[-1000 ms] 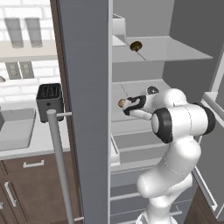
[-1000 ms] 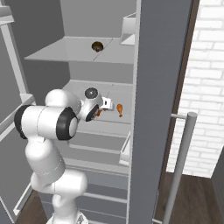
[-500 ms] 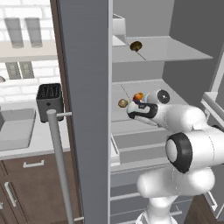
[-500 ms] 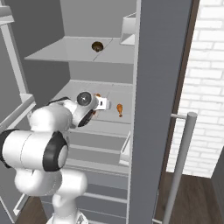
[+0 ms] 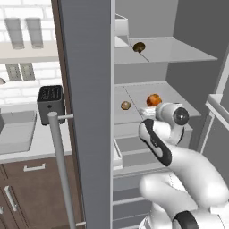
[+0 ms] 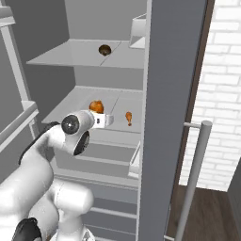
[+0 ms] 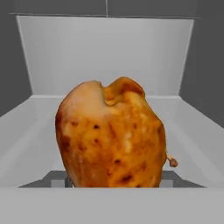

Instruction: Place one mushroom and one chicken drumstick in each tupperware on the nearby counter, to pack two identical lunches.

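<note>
While my gripper [image 6: 109, 120] hovers at the fridge shelf [image 5: 179, 100], its opening unclear, the drumstick [image 7: 111, 135] lies right ahead, so I should centre on its thick end before closing.

**Robot body, appearance**

Arm [image 5: 179, 170]: glossy white rounded shells w/ dark grey/black bands at joints. Round dark-grey end cap w/ small centre boss on wrist [image 6: 71, 124]. Black slot-like inset along forearm. Small white boxy hand section past wrist. No cables or markings visible.
</note>
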{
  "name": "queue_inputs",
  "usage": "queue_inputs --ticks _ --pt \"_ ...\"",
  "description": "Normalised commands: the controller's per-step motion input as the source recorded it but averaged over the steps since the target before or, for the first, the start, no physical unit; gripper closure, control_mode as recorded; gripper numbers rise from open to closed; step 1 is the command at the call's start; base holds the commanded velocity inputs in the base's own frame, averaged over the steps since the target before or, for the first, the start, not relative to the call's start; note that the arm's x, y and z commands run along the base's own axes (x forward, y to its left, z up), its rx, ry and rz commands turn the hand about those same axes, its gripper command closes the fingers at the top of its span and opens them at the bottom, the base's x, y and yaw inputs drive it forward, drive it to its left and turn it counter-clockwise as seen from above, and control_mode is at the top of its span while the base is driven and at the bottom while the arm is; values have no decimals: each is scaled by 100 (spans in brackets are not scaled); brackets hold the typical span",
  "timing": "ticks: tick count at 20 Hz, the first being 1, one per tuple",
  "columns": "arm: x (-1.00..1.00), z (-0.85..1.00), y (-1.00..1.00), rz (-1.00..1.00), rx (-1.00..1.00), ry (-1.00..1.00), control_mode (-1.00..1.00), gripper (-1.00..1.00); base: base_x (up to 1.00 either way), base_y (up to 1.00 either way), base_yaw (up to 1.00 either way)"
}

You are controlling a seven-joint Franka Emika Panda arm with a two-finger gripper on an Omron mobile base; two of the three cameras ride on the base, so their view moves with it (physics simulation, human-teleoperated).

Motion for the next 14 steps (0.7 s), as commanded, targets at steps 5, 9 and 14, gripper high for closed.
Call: queue_inputs --ticks 5,9,14 --pt "-100 100 0 -11 0 21 -100 100 0 0 0" --pt "-100 94 0 -3 0 25 -100 100 0 0 0" --pt "-68 -7 -3 0 2 8 -100 100 0 0 0"
